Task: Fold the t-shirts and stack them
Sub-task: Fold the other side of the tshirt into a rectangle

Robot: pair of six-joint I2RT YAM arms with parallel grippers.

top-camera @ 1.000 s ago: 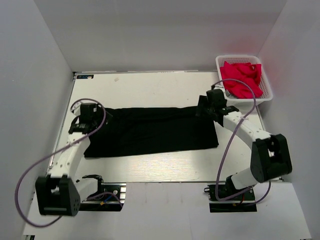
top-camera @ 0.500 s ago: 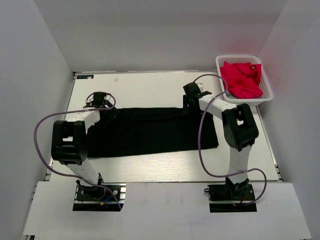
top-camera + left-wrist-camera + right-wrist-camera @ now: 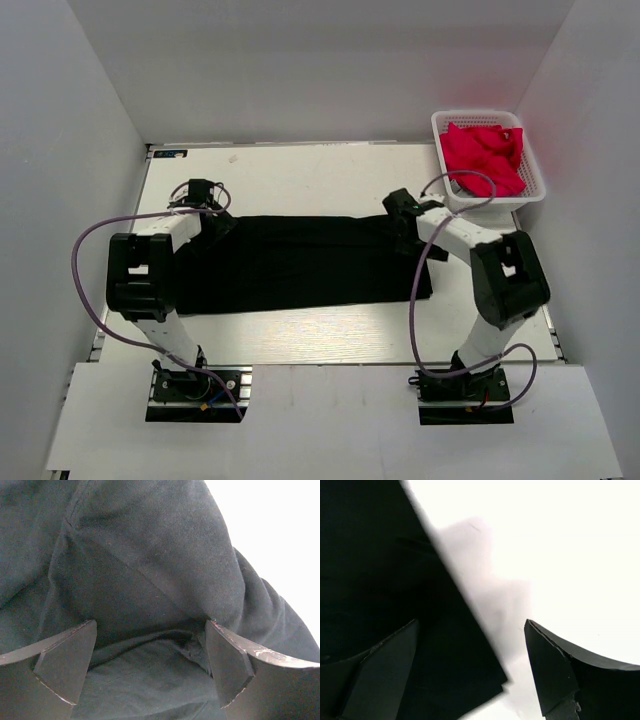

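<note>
Claws both gape, nothing gripped: left claw (image 3: 150,665) low over bunched cloth, right claw (image 3: 470,662) straddling an edge of the black shirt (image 3: 300,262). Risk: closing here may pinch one layer only (or scrape the table (image 3: 300,170)), skewing the fold. The shirt lies spread left of the basket (image 3: 536,192), its long axis pointing toward it.
</note>
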